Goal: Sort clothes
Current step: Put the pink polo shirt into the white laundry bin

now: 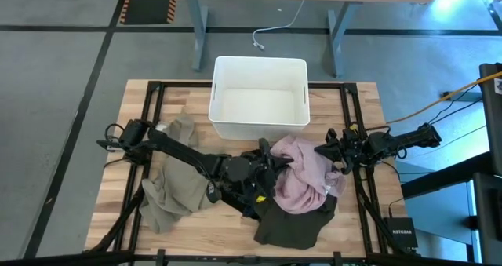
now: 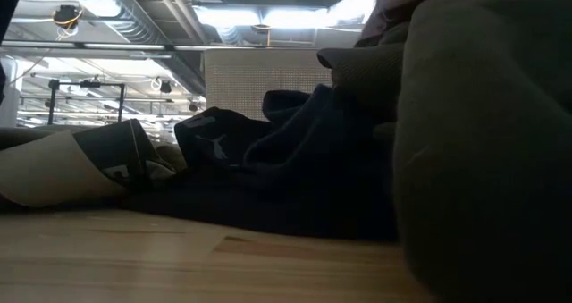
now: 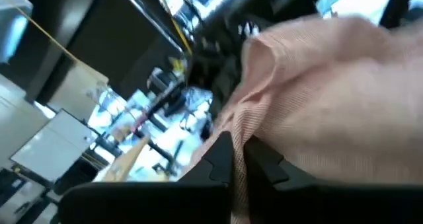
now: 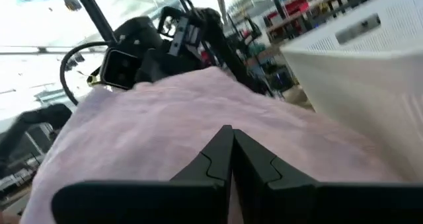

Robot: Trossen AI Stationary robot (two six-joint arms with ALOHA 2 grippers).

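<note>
The pale pink knit garment (image 1: 302,176) is held up in a bunch over the table's middle right, over the black garment (image 1: 252,197) and the dark olive-grey garment (image 1: 294,223). The khaki-olive garment (image 1: 169,189) lies on the table at the left. My left gripper (image 1: 271,160) is shut on the pink knit at its left side. My right gripper (image 1: 328,152) is shut at the pink knit's right side. In the low view the black garment (image 2: 232,155) with white labels rests on the wood, and the dark olive-grey garment (image 2: 483,151) fills the right. My left gripper pinches a thin fold of the pink knit (image 3: 239,159) between its two fingers, coming level from the table's left. The cloth rises in a bunch beyond the fingertips; its lower part rests on the other garments. My right gripper has its shut fingertips in the pink knit's right edge (image 4: 218,118), coming level from the table's right. The fingers themselves hide the place of contact, so I cannot tell whether cloth is between them.
A white rectangular plastic bin (image 1: 259,66) stands at the table's far middle, just behind both grippers. A black metal frame (image 1: 153,101) runs along the table's sides. Bare wood (image 2: 179,258) shows at the near edge.
</note>
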